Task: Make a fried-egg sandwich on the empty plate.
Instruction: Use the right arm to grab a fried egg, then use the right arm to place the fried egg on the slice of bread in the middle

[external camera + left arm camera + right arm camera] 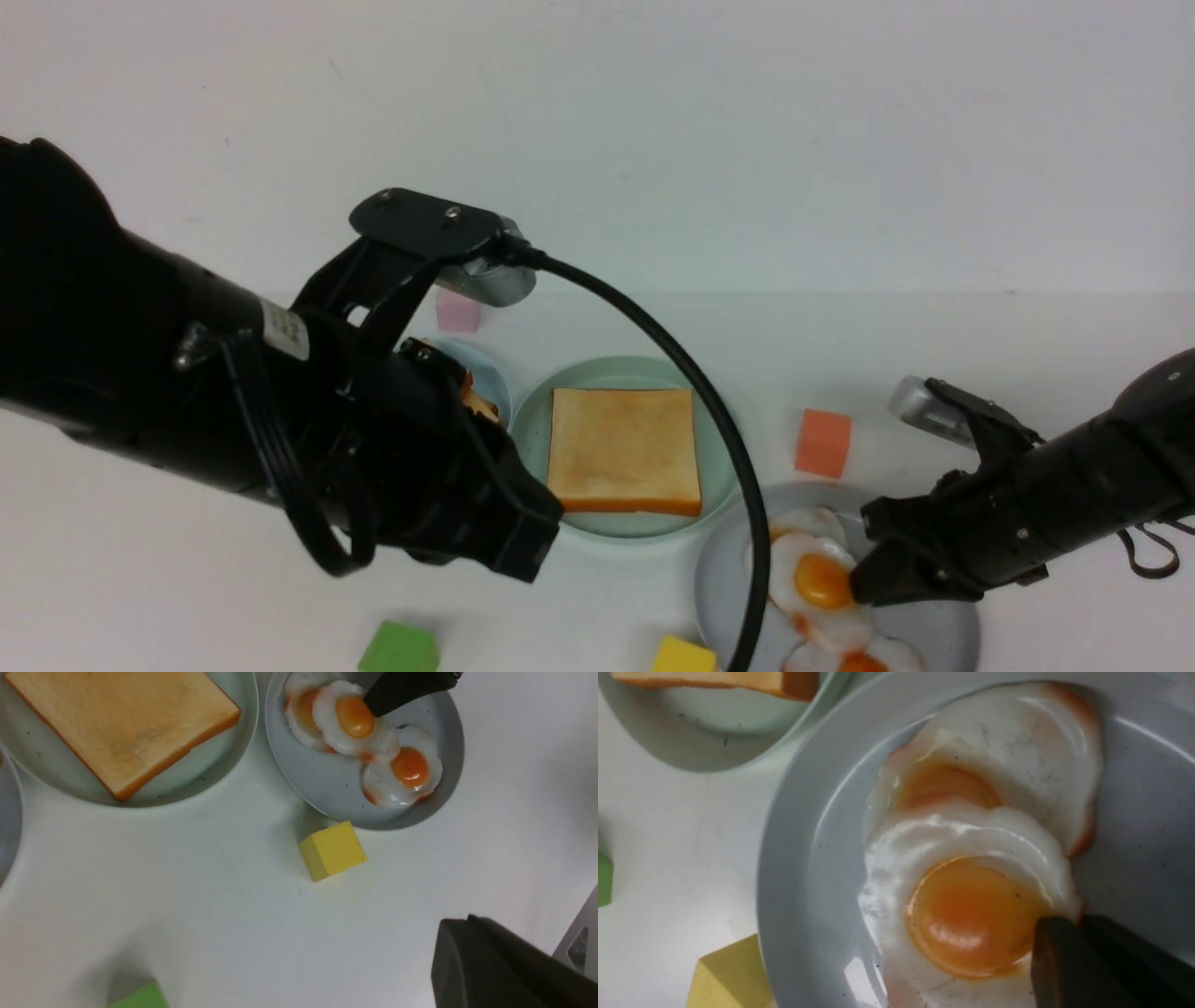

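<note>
Down on the grey plate [934, 635], right tool [854, 593] pinches top fried egg [812, 579]; left tool [527, 551] clenched, arm label [285, 331] unreadable.

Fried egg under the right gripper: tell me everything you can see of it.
The fried egg is glossy white with a wavy edge and a domed orange yolk, plastic-looking. It lies on the grey plate, overlapping a second egg and a third egg. The right gripper looks closed on its rim beside the yolk.
</note>
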Available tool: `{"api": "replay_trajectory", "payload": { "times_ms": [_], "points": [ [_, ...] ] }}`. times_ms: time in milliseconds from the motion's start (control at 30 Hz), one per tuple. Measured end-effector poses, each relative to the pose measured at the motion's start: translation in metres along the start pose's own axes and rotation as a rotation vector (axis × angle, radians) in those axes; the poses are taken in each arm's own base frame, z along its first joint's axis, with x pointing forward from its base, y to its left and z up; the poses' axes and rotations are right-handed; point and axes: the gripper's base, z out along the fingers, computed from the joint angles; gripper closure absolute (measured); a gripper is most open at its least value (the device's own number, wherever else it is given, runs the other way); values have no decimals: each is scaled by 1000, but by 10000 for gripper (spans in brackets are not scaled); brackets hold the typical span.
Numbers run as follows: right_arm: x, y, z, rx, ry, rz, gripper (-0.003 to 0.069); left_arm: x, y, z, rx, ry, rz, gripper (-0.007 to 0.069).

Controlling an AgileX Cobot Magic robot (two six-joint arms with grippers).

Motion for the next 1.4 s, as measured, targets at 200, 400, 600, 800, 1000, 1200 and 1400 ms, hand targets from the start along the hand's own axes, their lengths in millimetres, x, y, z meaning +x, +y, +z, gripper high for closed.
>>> {"api": "replay_trajectory", "payload": {
  "times_ms": [200,400,600,800,1000,1200,1400],
  "points": [
    [0,3,-4,-3,-4,-17,632,0,0,0,0,0,0,638],
    [-2,13,-22,3,-43,-49,632,0,0,0,0,0,0,638],
    [-20,36,-40,45,-32,-99,632,1,3,0,-29,9,19,637],
    [-47,91,-44,139,-30,-222,632,3,12,-1,-128,34,26,634],
    [-76,135,-28,196,-16,-301,632,6,16,-2,-173,51,36,634],
    [-100,155,3,171,8,-319,632,21,15,-7,-176,46,22,634],
    [-116,151,33,138,-16,-283,632,36,12,-16,-179,20,4,634]
  ]
}}
